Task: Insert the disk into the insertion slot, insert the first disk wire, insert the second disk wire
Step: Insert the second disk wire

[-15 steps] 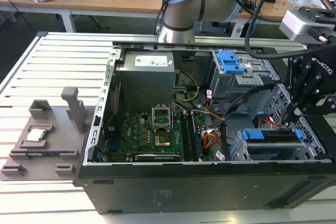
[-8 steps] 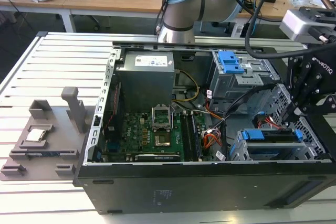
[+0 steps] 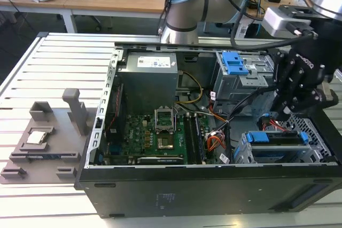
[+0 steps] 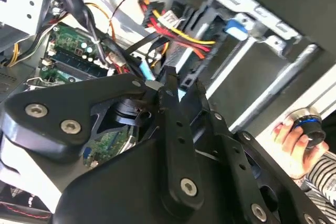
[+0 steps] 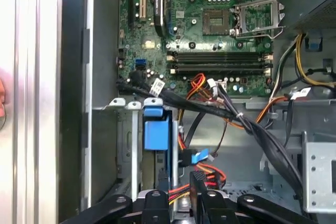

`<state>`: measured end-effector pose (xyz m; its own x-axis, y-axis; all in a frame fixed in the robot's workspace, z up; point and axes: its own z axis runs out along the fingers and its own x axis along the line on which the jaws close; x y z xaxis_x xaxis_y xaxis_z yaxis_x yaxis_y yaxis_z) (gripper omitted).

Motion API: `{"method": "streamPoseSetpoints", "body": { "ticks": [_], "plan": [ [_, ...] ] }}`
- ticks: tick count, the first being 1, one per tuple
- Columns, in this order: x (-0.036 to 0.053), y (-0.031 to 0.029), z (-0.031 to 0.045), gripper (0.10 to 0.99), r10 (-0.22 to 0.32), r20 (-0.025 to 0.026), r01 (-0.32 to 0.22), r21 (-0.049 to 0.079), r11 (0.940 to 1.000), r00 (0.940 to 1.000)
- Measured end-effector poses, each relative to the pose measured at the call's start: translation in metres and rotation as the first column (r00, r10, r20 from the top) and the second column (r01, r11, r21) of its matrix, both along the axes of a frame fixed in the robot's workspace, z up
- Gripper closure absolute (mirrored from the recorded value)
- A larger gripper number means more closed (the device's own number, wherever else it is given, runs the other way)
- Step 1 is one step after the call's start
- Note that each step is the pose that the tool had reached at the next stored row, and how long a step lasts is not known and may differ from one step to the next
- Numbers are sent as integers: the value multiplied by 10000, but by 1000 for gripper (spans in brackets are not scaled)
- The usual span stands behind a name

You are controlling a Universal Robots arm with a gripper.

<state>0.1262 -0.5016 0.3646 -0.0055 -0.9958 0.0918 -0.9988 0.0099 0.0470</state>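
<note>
The disk (image 3: 275,138) lies in its blue carrier inside the insertion slot (image 3: 267,157), the perforated silver cage at the case's near corner on the exterior view's right. My gripper (image 3: 281,115) hangs just above the disk's inner end. In both wrist views its black fingers (image 4: 167,85) stand close together, part open and empty, short of a black disk wire connector (image 5: 195,182) with red and yellow leads (image 5: 212,172). The blue carrier tab (image 5: 156,132) sits just beyond the fingertips. A blue flat wire (image 4: 144,69) lies loose beside the gripper (image 4: 176,80).
A taller grey cage with a blue latch (image 3: 235,65) stands behind the slot. Cable bundles (image 5: 236,116) cross between motherboard (image 3: 160,132) and cages. The power supply (image 3: 147,76) is at the back. A grey fixture (image 3: 43,142) lies outside the case. A person's hand (image 4: 291,137) holds a knob.
</note>
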Motion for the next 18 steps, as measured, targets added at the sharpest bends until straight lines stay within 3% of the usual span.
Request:
{"method": "streamPoseSetpoints", "body": {
  "ticks": [1,3,4,7,9,13,16,17,18],
  "plan": [
    [-65,50,-20,784,6,0,-6,-99,10000,10000],
    [-126,83,-34,784,8,0,-8,-214,9998,10000],
    [-175,109,-44,784,11,-1,-11,-337,9994,10000],
    [-229,159,-66,784,57,-1,-57,-577,9983,10000],
    [-249,218,-112,784,219,-2,-218,-656,9976,9998],
    [-249,224,-137,784,732,-16,-730,-948,9928,9973],
    [-249,238,-210,784,840,-21,-838,-1007,9914,9965],
    [-249,238,-216,784,846,-27,-843,-1087,9905,9964],
    [-249,238,-217,784,847,-46,-845,-1304,9879,9964]
  ]
}}
